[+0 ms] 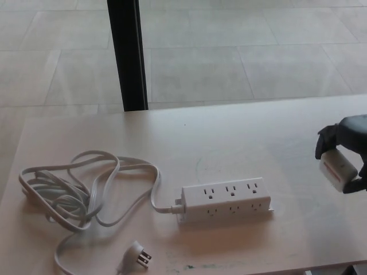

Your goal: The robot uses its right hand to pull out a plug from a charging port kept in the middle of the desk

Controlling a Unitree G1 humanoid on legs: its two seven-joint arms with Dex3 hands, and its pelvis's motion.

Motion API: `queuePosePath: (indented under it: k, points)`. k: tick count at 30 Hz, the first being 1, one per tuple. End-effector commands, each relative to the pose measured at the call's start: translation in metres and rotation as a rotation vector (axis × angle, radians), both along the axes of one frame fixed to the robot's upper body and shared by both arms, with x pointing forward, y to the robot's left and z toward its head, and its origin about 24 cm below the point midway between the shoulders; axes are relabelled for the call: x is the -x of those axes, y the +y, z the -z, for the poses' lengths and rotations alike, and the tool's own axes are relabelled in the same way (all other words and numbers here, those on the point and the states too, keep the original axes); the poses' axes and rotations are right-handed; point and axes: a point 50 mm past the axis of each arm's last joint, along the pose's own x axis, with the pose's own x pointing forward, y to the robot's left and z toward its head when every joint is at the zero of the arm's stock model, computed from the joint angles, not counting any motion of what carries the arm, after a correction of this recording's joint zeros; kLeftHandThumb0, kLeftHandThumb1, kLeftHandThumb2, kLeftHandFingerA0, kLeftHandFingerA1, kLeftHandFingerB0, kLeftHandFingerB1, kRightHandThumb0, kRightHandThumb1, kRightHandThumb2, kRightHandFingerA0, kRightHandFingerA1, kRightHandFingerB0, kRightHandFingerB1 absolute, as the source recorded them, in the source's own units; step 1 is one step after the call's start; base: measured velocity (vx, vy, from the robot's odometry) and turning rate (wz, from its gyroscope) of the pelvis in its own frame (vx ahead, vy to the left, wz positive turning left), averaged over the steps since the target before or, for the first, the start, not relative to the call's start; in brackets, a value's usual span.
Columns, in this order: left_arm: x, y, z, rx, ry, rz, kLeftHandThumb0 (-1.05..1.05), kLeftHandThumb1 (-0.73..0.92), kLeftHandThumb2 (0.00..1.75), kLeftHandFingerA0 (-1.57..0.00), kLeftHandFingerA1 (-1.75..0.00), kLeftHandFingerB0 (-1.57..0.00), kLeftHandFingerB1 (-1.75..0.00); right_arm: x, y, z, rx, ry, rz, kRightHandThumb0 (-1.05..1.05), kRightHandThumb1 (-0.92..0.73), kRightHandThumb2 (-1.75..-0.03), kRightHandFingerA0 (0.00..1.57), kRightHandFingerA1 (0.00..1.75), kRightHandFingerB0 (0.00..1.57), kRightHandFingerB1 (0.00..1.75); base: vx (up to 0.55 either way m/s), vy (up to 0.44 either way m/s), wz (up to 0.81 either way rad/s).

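Black fingers (328, 139) of the robot's right hand (347, 146) curl around a small white boxy plug adapter (338, 167), gripping it at the far right edge of the desk, well apart from the power strip. Hand is partly cut off by the frame, so the exact grip is hard to read; thumb seems to sit under the adapter. Adapter has a faint reddish mark on its face, tilted.

White plastic six-outlet power strip (226, 199) lies flat near the middle of the pale wooden desk (241, 137), two rows of three sockets, all sockets showing bare. Its white flat cord (86, 189) leaves the strip's left end and runs into a loose tangle of loops on the left side of the desk. White pronged cord plug (137, 255) lies on the desk near the front edge, below the loops, unplugged.

Left hand does not show.

Beyond the desk: light tiled floor (229, 51) and a black vertical post (128, 54) standing just behind the desk's back edge.
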Motion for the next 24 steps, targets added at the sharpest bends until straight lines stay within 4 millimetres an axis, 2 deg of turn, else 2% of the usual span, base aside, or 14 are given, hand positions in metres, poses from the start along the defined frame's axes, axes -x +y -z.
queuePosePath:
  k: [1,3,7,8,9,10,11,16,18,19,20,21,23,24]
  points:
    - [-0.001,0.003,-0.004,-0.004,-0.031,-0.012,-1.05,0.83,0.66,-1.04,-0.63,-0.98,-0.52,0.007,-0.005,0.019,0.302,-0.037,-0.101,-0.23,-0.55,-0.68,0.93,1.75,0.77,1.25,0.00,0.000,0.00]
    - [-0.002,0.003,-0.004,-0.007,-0.032,-0.014,-1.05,0.82,0.66,-1.04,-0.63,-0.98,-0.52,0.008,-0.003,0.022,0.347,-0.065,-0.138,-0.24,-0.53,-0.73,0.97,1.71,0.77,1.23,0.00,0.000,0.00]
    - [-0.001,0.004,-0.005,-0.007,-0.037,-0.009,-1.05,0.83,0.66,-1.01,-0.63,-0.98,-0.52,0.011,0.004,0.027,0.372,-0.103,-0.197,-0.28,-0.54,-0.74,0.86,1.74,0.73,1.00,0.00,0.000,0.00]
    - [-0.001,0.004,-0.005,-0.006,-0.038,-0.007,-1.05,0.57,1.14,-0.99,-0.65,-0.96,-0.56,0.011,0.005,0.028,0.370,-0.095,-0.188,-0.31,-0.59,-0.72,0.85,1.74,0.70,0.98,0.00,0.000,0.00]
    - [-0.001,0.004,-0.005,-0.005,-0.035,-0.008,-1.05,0.60,1.16,-1.02,-0.65,-0.96,-0.56,0.009,0.008,0.030,0.375,-0.050,-0.148,-0.32,-0.60,-0.64,0.87,1.72,0.69,0.90,0.00,0.000,0.00]
    - [-0.001,0.004,-0.005,-0.009,-0.033,-0.007,-1.05,0.60,1.16,-0.99,-0.63,-0.96,-0.56,0.009,0.010,0.031,0.390,-0.018,-0.123,-0.31,-0.62,-0.60,0.83,1.71,0.67,0.83,0.00,0.000,0.00]
    - [-0.001,0.004,-0.005,-0.013,-0.031,-0.003,-1.05,0.84,0.66,-1.03,-0.62,-0.98,-0.52,0.008,0.012,0.032,0.397,-0.009,-0.118,-0.33,-0.59,-0.60,0.83,1.67,0.71,0.75,0.00,0.000,0.00]
    - [-0.001,0.004,-0.005,-0.007,-0.034,-0.015,-1.05,0.83,0.65,-1.06,-0.63,-0.99,-0.52,0.009,0.012,0.034,0.385,0.008,-0.100,-0.32,-0.57,-0.60,0.83,1.64,0.73,0.68,0.00,0.000,0.00]
    - [-0.001,0.004,-0.005,-0.006,-0.039,-0.016,-1.05,0.84,0.63,-1.07,-0.63,-1.00,-0.51,0.010,0.011,0.034,0.372,0.018,-0.095,-0.33,-0.57,-0.61,0.82,1.63,0.74,0.76,0.00,0.000,0.00]
    - [-0.001,0.004,-0.005,-0.010,-0.034,-0.012,-1.05,0.85,0.64,-1.07,-0.62,-0.99,-0.51,0.010,0.010,0.035,0.365,0.022,-0.090,-0.31,-0.59,-0.63,0.81,1.59,0.67,0.73,0.00,0.000,0.00]
    - [-0.001,0.004,-0.005,-0.013,-0.033,-0.016,-1.00,0.58,1.17,-1.04,-0.64,-0.97,-0.57,0.011,0.008,0.035,0.326,0.026,-0.080,-0.34,-0.58,-0.60,0.86,1.50,0.39,0.52,0.00,0.000,0.00]
    - [-0.001,0.004,-0.005,-0.008,-0.036,-0.017,-1.05,0.84,0.66,-1.05,-0.63,-0.98,-0.52,0.013,0.006,0.034,0.316,0.028,-0.071,-0.58,-0.43,-0.79,0.90,1.25,0.03,0.30,0.00,0.000,0.00]
    - [-0.001,0.005,-0.006,-0.004,-0.045,-0.024,-1.05,0.85,0.63,-1.05,-0.62,-0.98,-0.52,0.012,0.006,0.031,0.283,-0.005,-0.081,-0.76,-0.40,-0.76,0.96,1.37,0.00,0.00,0.00,0.000,0.00]
    - [-0.001,0.005,-0.006,-0.005,-0.046,-0.025,-1.05,0.84,0.64,-1.06,-0.62,-0.99,-0.52,0.013,0.004,0.031,0.285,-0.019,-0.088,-0.79,-0.39,-0.75,0.89,1.37,0.00,0.00,0.00,0.000,0.00]
